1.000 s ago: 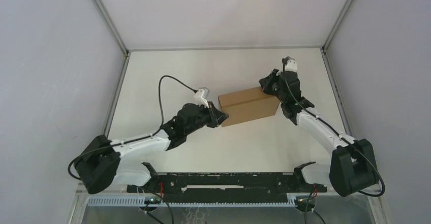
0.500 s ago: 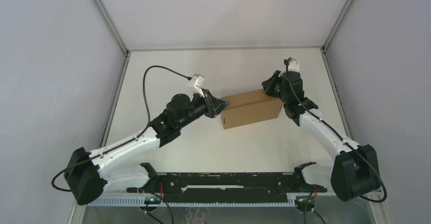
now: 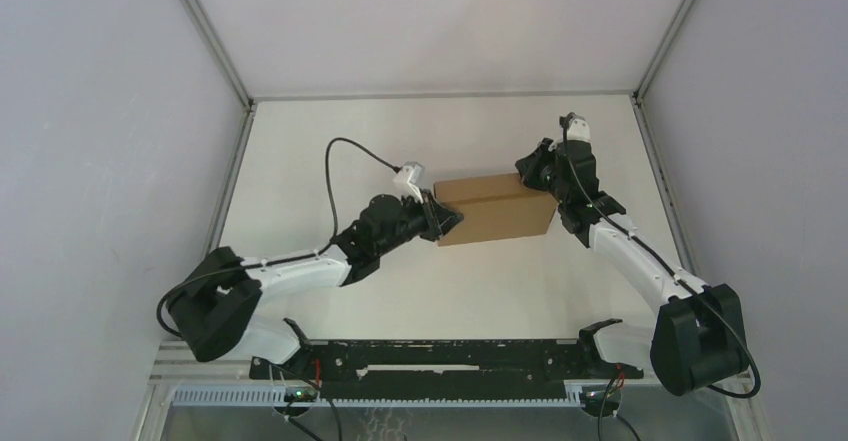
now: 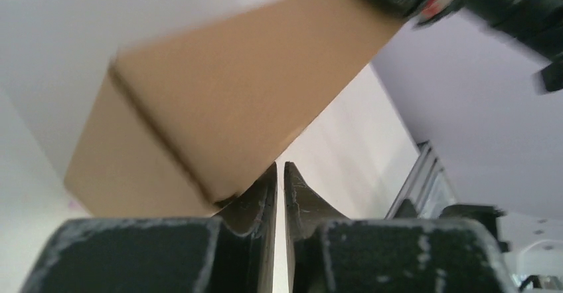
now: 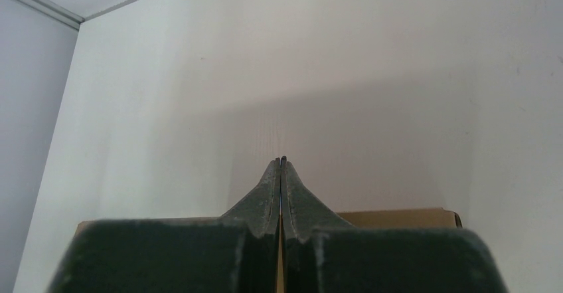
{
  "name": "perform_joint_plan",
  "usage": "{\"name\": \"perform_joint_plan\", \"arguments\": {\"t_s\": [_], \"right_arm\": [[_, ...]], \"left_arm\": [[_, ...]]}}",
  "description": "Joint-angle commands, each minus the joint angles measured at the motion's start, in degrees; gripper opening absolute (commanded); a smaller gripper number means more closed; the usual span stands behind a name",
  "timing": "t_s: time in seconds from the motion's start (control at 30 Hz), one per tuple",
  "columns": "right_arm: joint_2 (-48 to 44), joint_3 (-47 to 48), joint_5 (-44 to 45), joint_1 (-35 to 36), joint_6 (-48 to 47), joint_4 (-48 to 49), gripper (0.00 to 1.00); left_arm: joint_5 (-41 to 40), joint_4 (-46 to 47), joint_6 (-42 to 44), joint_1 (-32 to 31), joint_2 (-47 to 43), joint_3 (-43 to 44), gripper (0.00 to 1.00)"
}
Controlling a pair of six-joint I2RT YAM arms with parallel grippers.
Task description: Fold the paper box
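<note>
Left tool [image 4: 280, 167] has its two fingers almost together, only a thin slit between them and nothing in it. I've got it nosed up at the near-left top corner of the paper box [image 3: 495, 211]; in the left wrist view that corner sits right over the left finger, touching or just beside, can't tell which. Right tool [image 5: 281, 160] has its fingers pressed together, tips poking out over the top edge at the box's far-right end, with brown cardboard showing under the fingers. The box reads as a closed brown block held up off the tabletop [image 3: 330, 141], a bit right of centre, long side running left to right, wedged between the two tools. The left arm reaches in low from the near left, and its black cable [image 3: 345, 146] loops up above the wrist. The right arm comes up along the right side, close to the right wall [image 3: 760, 161]. Bare tabletop lies behind the box up to the back wall [image 3: 440, 21], and more on the left out to the left wall [image 3: 100, 161]. A bare strip also runs between the box and the black rail [image 3: 440, 356] at the near edge.
</note>
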Motion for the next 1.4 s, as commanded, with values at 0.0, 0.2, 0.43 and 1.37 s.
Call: {"name": "perform_joint_plan", "arguments": {"t_s": [0.0, 0.2, 0.43, 1.37], "right_arm": [[0.56, -0.53, -0.59, 0.22, -1.25, -1.94, 0.03], [-1.15, -0.15, -1.52, -0.90, -1.96, -2.29, 0.03], [-1.14, -0.05, -1.94, -1.43, -1.94, -3.54, 0.03], [0.99, -0.65, -2.00, -0.45, -1.68, -1.62, 0.03]], "left_arm": [[-0.99, 8.75, -3.14, 0.44, 5.72, -5.80, 0.12], [1.56, 13.13, -4.96, 0.51, 8.22, -7.79, 0.11], [3.11, 4.44, -4.24, 0.41, -6.76, -5.56, 0.14], [5.29, 12.80, -5.89, 2.72, 11.04, -1.89, 0.16]]}}
